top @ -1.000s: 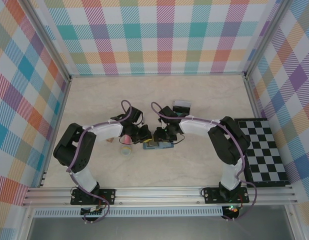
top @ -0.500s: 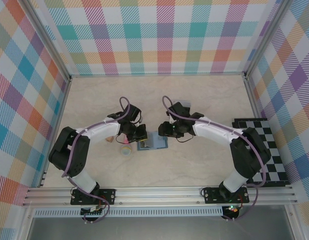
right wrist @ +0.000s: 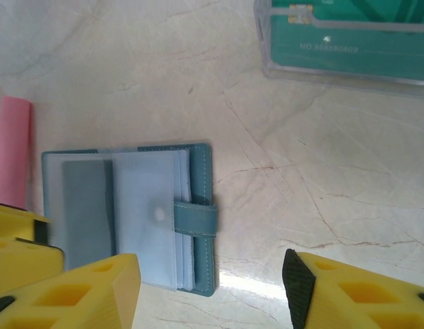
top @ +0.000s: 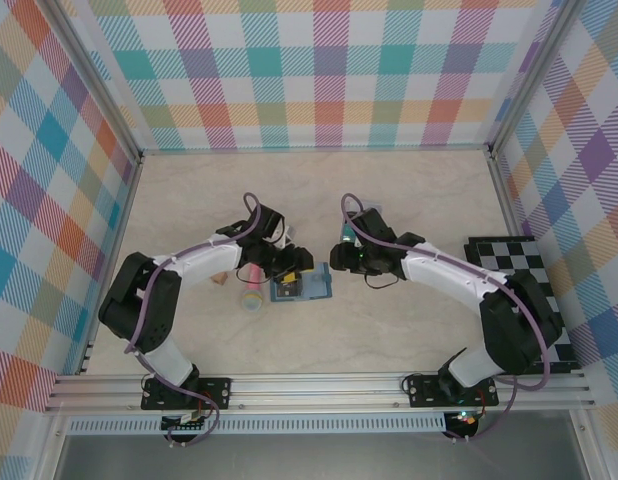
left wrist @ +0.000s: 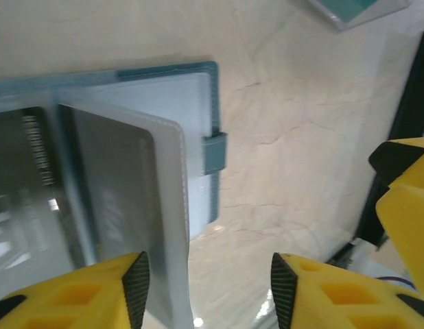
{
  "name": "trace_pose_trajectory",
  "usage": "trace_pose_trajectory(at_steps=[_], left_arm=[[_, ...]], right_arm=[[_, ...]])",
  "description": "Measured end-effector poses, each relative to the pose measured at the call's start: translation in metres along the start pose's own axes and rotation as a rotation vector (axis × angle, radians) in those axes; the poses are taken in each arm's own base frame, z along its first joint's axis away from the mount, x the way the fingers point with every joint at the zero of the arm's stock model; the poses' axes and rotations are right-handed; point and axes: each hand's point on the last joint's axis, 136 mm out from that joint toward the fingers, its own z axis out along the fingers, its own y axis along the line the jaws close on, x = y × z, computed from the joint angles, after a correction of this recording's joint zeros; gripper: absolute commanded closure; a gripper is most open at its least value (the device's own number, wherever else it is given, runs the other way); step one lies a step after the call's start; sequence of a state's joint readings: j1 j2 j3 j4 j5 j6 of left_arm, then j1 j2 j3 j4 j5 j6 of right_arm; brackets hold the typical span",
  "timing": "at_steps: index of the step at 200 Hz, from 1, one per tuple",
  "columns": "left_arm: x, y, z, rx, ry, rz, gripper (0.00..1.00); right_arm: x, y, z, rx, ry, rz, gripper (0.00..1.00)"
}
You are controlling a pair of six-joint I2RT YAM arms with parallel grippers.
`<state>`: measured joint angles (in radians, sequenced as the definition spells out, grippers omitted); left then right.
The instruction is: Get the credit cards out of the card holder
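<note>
**Sleeve could lift with the card**

Our card holder (right wrist: 130, 212) lies open on the tabletop (right wrist: 322, 171), with a grey card (left wrist: 109, 205) tucked in its clear sleeve (left wrist: 171, 205). Our left claw (left wrist: 208, 288) is spread wide over the holder's pages, gripping nothing. Our right claw (right wrist: 212, 288) hangs open off the holder's clasp (right wrist: 195, 219) side. Nothing pins the holder, so we judge a pinch could catch sleeve and card together and drag everything. A pink stick (right wrist: 13, 151) lies just beside the holder, opposite the clasp. A boxed green card pile (right wrist: 342, 41) sits near its clasp-side corner.
</note>
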<state>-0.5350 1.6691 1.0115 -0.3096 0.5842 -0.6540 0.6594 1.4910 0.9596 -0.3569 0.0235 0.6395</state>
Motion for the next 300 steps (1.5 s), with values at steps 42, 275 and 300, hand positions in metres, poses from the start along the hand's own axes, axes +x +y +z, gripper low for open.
trace_pose_trajectory(at_steps=[42, 275, 300], left_arm=[[0.003, -0.008, 0.003, 0.035, 0.029, -0.043, 0.27], [-0.016, 0.052, 0.009, -0.045, -0.038, -0.224, 0.70], [-0.016, 0.058, 0.012, -0.066, -0.036, -0.227, 0.71]], right_arm=[[-0.002, -0.002, -0.003, -0.006, -0.028, -0.009, 0.41], [0.039, 0.036, 0.082, -0.027, 0.260, -0.074, 0.80], [0.041, 0.035, 0.084, -0.023, 0.268, -0.069, 0.81]])
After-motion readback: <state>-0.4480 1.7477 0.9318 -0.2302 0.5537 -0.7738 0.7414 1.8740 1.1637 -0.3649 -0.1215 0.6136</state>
